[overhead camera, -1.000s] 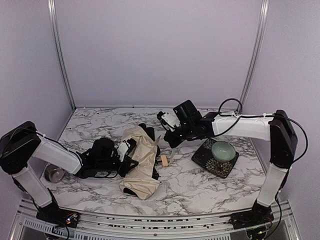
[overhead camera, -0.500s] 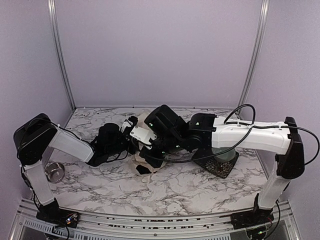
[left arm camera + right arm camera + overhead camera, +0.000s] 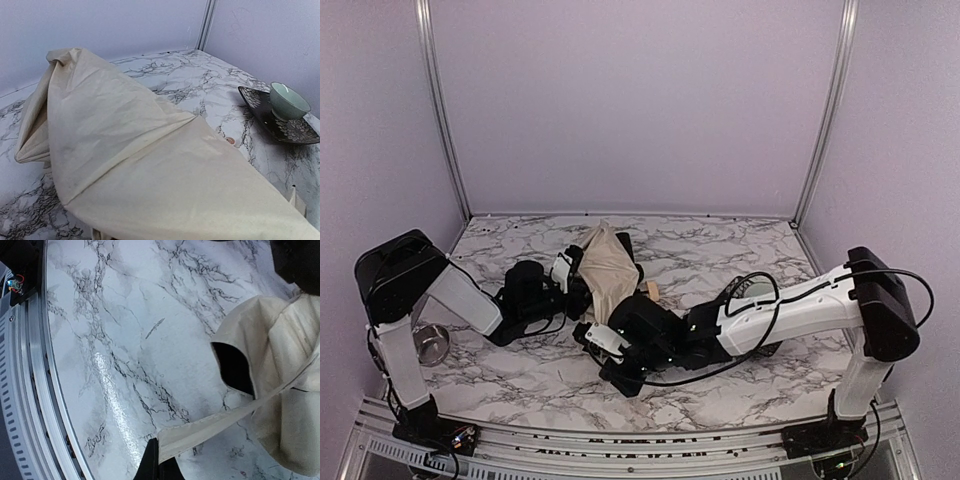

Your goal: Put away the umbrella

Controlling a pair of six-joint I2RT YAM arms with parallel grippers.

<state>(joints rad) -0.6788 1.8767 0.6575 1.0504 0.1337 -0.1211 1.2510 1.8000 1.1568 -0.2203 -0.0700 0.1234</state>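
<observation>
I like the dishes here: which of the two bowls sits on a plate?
The pale green bowl, on the dark patterned plate at the right side. The shiny metal bowl at the left edge rests straight on the marble table.

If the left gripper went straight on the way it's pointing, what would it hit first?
Most likely the cream-beige fabric folding umbrella: its cloth fills the left wrist view directly ahead of the left gripper. What lies behind is hidden.
</observation>
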